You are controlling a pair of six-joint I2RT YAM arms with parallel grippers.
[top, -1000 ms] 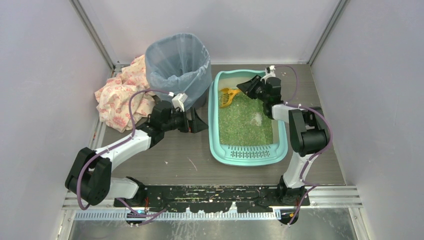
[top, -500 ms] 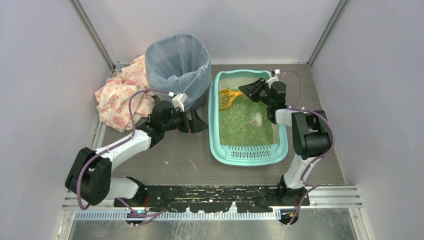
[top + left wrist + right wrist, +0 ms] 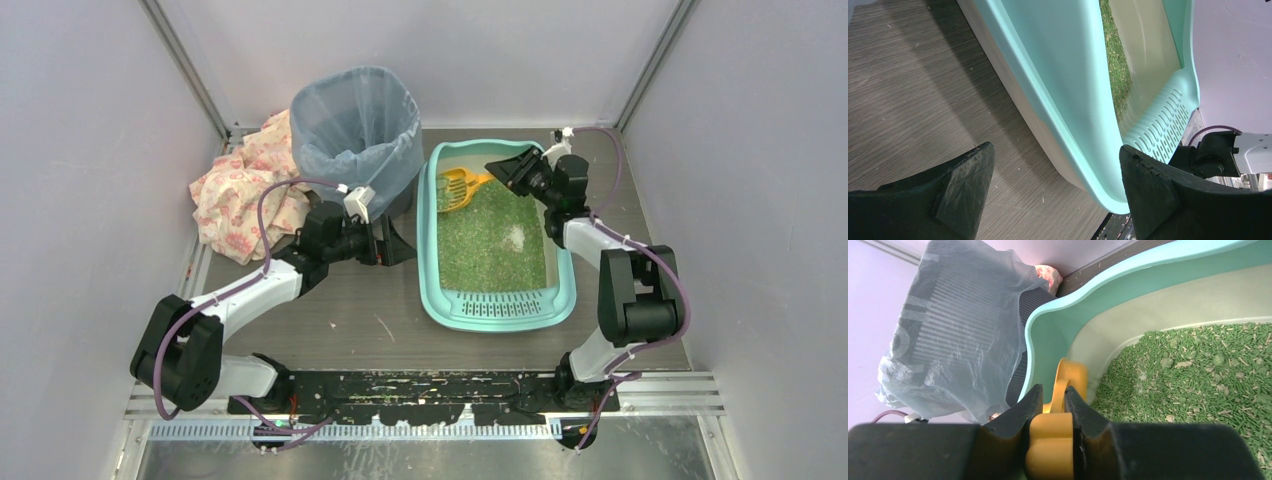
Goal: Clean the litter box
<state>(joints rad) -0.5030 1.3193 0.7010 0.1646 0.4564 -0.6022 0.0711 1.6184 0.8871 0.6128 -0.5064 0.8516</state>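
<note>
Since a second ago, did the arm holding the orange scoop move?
Yes. The right gripper, jaws shut on the small orange slotted scoop, has risen over the far end of the teal-green plastic litter box.

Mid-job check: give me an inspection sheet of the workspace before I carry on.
Surface: table, grey wood-grain, a few stray bits beside the box.
Job's things: litter box flat on the table; green litter inside with a pale patch; floor at the far end partly bare.
Clutter: bagged bin and patterned cloth, far left.
Grippers: left gripper open at the box's left wall, holding nothing; right gripper shut on the scoop handle, over the box's far end.
Cables: purple cables looped along both arms; no snag seen.
Surroundings: plain walls on three sides.
</note>
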